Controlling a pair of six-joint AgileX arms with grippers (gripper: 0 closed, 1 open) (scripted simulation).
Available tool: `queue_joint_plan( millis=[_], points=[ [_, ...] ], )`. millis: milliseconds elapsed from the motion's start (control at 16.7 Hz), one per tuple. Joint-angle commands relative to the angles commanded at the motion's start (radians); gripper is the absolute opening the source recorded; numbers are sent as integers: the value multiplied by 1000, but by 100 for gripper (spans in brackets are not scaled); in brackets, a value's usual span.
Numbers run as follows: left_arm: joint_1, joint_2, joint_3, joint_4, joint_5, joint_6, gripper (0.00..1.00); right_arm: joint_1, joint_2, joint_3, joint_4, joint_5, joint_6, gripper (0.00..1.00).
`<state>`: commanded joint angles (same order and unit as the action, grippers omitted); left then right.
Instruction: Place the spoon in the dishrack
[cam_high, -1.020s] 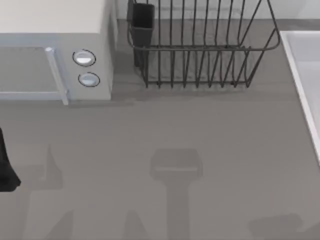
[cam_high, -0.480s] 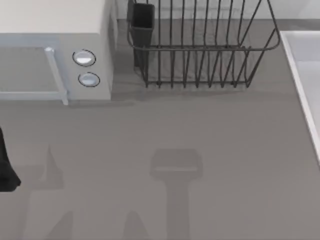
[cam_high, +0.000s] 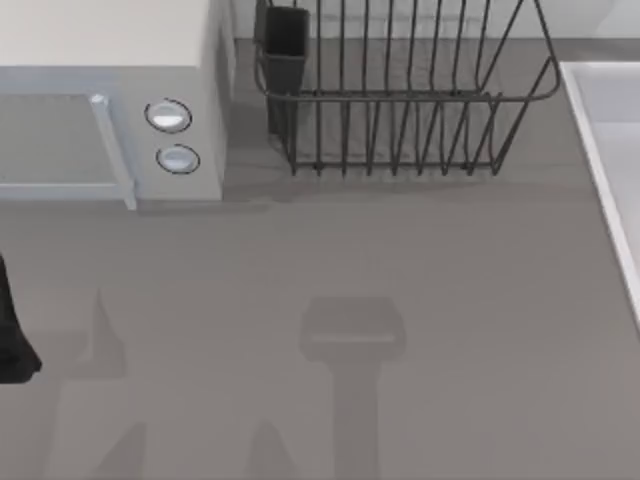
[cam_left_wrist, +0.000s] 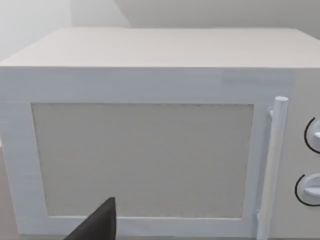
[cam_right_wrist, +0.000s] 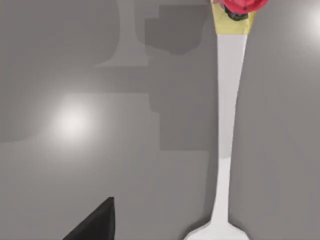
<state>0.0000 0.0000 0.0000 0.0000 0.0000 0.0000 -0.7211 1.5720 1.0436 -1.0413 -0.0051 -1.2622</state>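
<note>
From above, I am seeing the dishrack (cam_high: 400, 100) sitting at the far side of the grey table (cam_high: 400, 300), just right of a white microwave (cam_high: 110, 100). My left hand (cam_left_wrist: 97, 227) is facing the microwave door — I cannot tell its grip. The spoon (cam_right_wrist: 227, 125) is lying flat beneath my right wrist camera.

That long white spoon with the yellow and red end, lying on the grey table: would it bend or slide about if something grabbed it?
The long white spoon looks like one smooth, rigid piece, so it probably stays stiff. Its glossy, narrow handle may slip between fingers. It lies flat on the grey table, so a push would likely make it slide or pivot, not roll.
</note>
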Motion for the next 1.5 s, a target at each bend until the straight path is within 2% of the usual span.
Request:
queue_joint_plan(
  millis=[240, 660, 1020, 1500],
  points=[
    [0, 0, 0, 0, 0, 0, 100, -1, 36, -41, 70, -1, 3, 100],
    [0, 0, 0, 0, 0, 0, 100, 0, 185, -208, 395, 0, 6, 100],
    [0, 0, 0, 0, 0, 0, 100, 1, 202, -228, 427, 0, 7, 100],
    [0, 0, 0, 0, 0, 0, 100, 1, 202, -228, 427, 0, 7, 40]
  ],
)
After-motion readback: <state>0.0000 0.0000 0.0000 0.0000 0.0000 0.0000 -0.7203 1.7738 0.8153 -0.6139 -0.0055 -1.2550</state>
